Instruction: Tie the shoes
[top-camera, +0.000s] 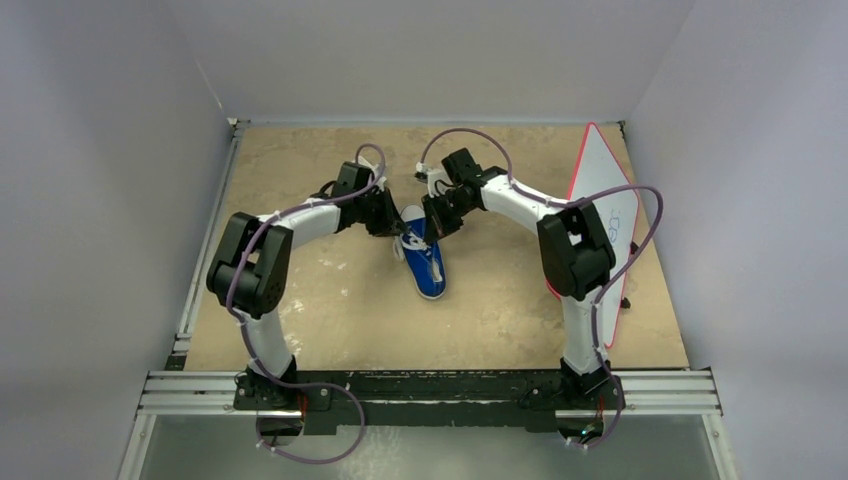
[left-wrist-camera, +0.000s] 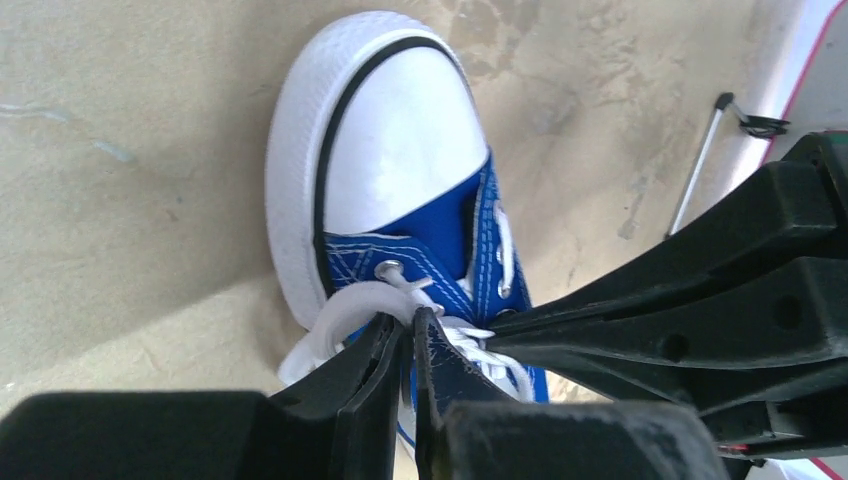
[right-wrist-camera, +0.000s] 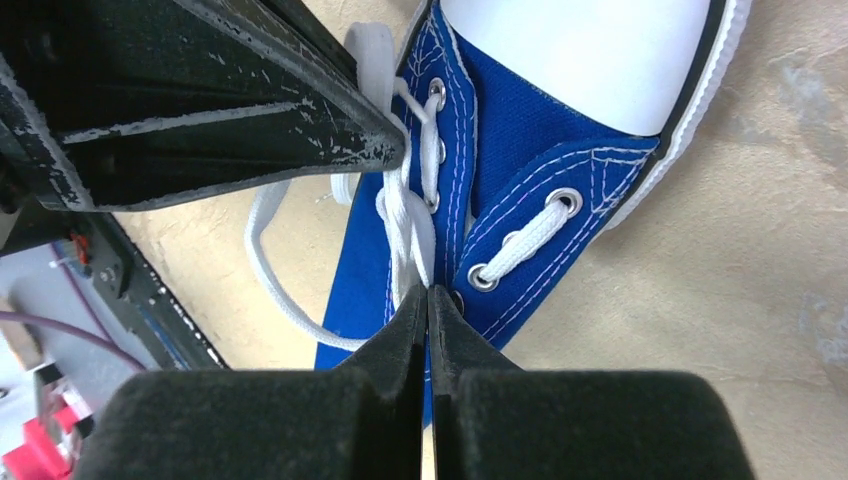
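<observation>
A small blue canvas sneaker (top-camera: 426, 262) with a white toe cap lies mid-table, toe toward the far edge. Both grippers meet over its laced top. My left gripper (top-camera: 392, 228) is shut on a loop of white lace (left-wrist-camera: 345, 308) at the shoe's left side; it shows in the left wrist view (left-wrist-camera: 412, 322). My right gripper (top-camera: 437, 226) is shut on a white lace (right-wrist-camera: 408, 225) running down the tongue; it shows in the right wrist view (right-wrist-camera: 428, 293). A loose lace end (right-wrist-camera: 268, 270) trails on the table.
A white board with a red edge (top-camera: 602, 215) leans against the right wall. A thin metal rod (left-wrist-camera: 705, 150) lies by it. Aluminium rails (top-camera: 430, 392) run along the near edge and left side.
</observation>
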